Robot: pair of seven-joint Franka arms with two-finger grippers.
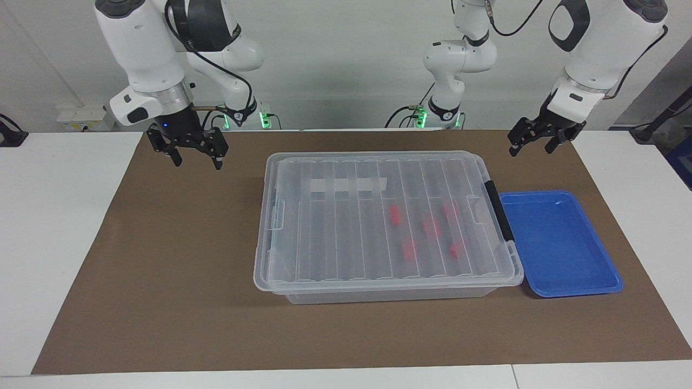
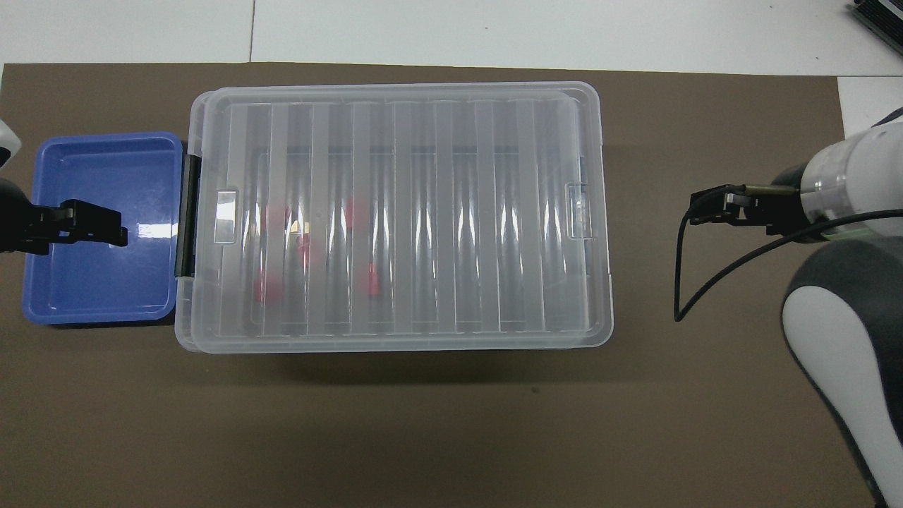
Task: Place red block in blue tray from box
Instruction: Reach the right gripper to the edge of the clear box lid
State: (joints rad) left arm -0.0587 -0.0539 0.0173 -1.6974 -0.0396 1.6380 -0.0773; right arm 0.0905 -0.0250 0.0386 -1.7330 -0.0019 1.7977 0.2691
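Blocks (image 1: 396, 215), five red ones, lie inside the shut box (image 1: 378, 162), toward the tray's (image 1: 589, 289) end, so the opening step is in hand. Right gripper (image 1: 196, 158) hangs open over the mat (image 1: 162, 259) beside the box; left gripper (image 1: 532, 146) waits open, raised near the tray. Next comes releasing the black latch (image 1: 498, 209) and lifting the lid (image 1: 346, 254).

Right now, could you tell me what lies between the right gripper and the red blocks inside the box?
In the facing view, bare brown mat, then the box's closed ribbed lid separates the open right gripper from the red blocks.
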